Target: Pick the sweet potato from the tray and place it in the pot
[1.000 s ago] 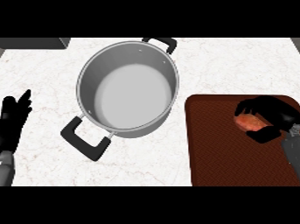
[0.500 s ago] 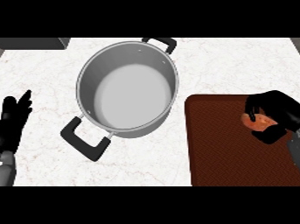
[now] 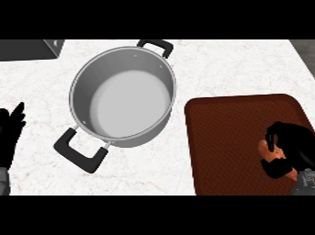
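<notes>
A white worktop (image 3: 221, 69) with faint reddish-brown marbled veining is seen from steeply above, filling most of the view. At the upper left corner, part of a dark grey boxlike object (image 3: 17, 49) is cut off by the edge. A strip of darker grey surface (image 3: 312, 53) is shown beyond the worktop's right edge.

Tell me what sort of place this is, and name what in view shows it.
Most likely a kitchen counter: a steel pot with black handles stands on a pale marble-like top, and beside it a brown tray holds a sweet potato that the right hand curls around.
</notes>
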Controlling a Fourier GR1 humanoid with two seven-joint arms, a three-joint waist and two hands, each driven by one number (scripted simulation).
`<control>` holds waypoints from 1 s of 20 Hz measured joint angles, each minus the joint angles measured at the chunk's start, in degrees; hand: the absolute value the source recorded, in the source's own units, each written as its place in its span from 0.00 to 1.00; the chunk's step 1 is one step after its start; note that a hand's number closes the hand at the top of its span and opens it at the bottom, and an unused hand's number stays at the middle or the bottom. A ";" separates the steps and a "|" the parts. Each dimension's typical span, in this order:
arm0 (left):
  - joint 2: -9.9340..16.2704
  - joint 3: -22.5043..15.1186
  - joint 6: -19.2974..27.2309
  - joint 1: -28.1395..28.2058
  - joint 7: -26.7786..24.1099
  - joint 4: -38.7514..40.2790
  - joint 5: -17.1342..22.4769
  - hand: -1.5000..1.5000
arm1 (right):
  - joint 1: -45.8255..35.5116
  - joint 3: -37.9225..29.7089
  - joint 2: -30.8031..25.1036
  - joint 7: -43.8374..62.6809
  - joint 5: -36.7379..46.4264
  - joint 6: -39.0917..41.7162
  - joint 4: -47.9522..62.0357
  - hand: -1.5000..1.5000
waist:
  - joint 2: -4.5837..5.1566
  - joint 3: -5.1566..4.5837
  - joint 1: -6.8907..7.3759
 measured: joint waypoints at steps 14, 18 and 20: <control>0.00 -0.46 -1.03 -1.25 -0.15 -0.02 -0.05 0.50 | 0.43 17.73 11.77 21.75 17.15 -0.69 -43.61 1.00 | 0.50 0.03 2.52; -0.71 -1.11 -0.82 -2.89 -0.11 0.99 -0.57 0.50 | -10.10 23.89 14.13 27.16 22.90 5.47 -45.68 1.00 | 0.73 0.02 3.17; -1.05 -1.64 -0.84 -3.42 0.01 1.12 -0.93 0.50 | -16.59 26.83 14.85 31.71 23.46 9.26 -45.72 1.00 | 0.77 0.00 3.52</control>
